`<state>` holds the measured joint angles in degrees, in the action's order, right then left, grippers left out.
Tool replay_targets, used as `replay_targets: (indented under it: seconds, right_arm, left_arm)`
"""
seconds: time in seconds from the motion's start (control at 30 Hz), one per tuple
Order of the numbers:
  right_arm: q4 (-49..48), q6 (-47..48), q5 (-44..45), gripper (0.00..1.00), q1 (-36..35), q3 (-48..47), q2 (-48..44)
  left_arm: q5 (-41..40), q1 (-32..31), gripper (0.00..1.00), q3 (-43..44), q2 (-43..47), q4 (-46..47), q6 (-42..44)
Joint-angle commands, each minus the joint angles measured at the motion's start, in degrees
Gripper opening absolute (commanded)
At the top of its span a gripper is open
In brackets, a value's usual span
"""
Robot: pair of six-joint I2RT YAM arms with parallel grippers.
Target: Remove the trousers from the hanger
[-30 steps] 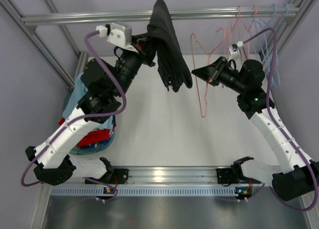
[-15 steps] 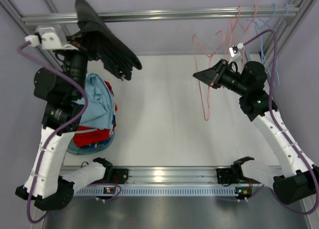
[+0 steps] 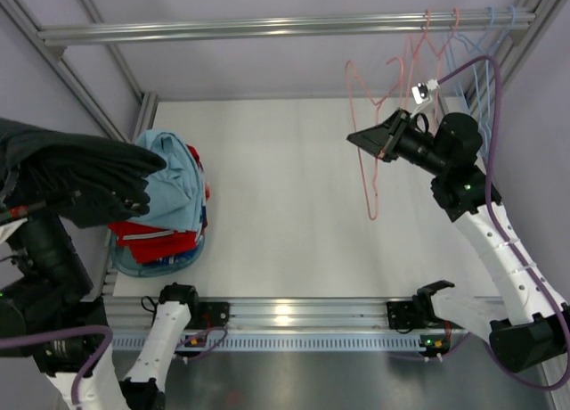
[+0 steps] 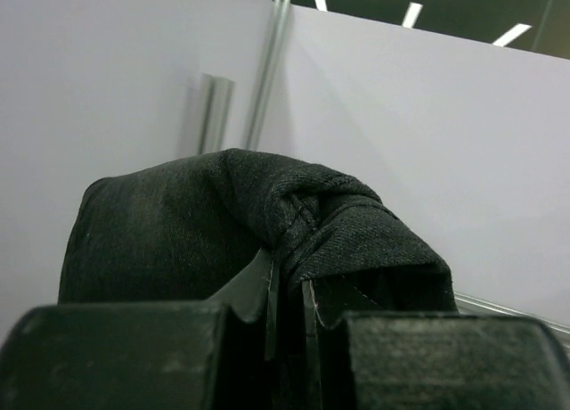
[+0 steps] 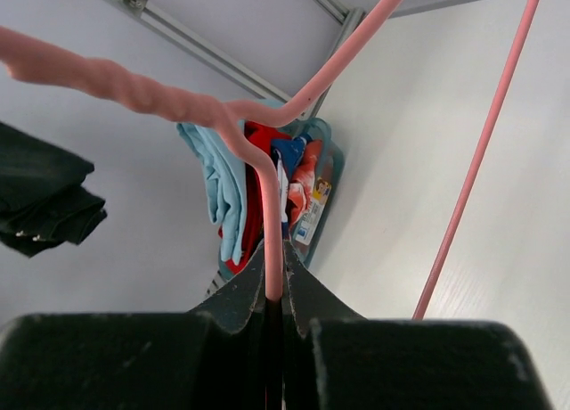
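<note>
Left tool point(image 4: 287, 281) pinches the trousers point(image 4: 223, 214), arm reared far left; right tool point(image 5: 274, 276) pinches the hanger point(image 5: 268, 205) aloft.

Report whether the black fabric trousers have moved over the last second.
Yes. The black fabric trousers swung left and down in the view, away from the silver top rail.

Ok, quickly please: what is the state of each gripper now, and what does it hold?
Left gripper: closed, holding the black trousers.
Right gripper: closed, holding the pink hanger.

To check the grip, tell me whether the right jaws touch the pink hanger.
Touching. Right wrist view: the right jaws pinch the hanger wire between them.
</note>
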<state>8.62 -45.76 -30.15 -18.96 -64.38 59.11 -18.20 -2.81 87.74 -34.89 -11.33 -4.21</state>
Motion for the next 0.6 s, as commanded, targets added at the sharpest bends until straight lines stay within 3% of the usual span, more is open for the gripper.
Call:
replay_targets:
  seconds: [0.0,0.27,0.57]
  right_arm:
    - [-0.98,1.37,-0.79,0.0,-0.46,-0.39,-1.89]
    - [1.13,3.48,-0.87,0.0,-0.64,-0.75,-1.81]
    - [1.83,5.76,-0.79,0.0,-1.17,0.92,-3.65]
  left_arm:
    - [-1.4,4.46,0.0,-2.05,4.02,0.88,3.41]
    - [-3.87,9.05,0.0,-9.51,12.04,-7.47,8.33]
    - [-2.9,8.96,0.0,-24.97,12.31,-2.92,11.85]
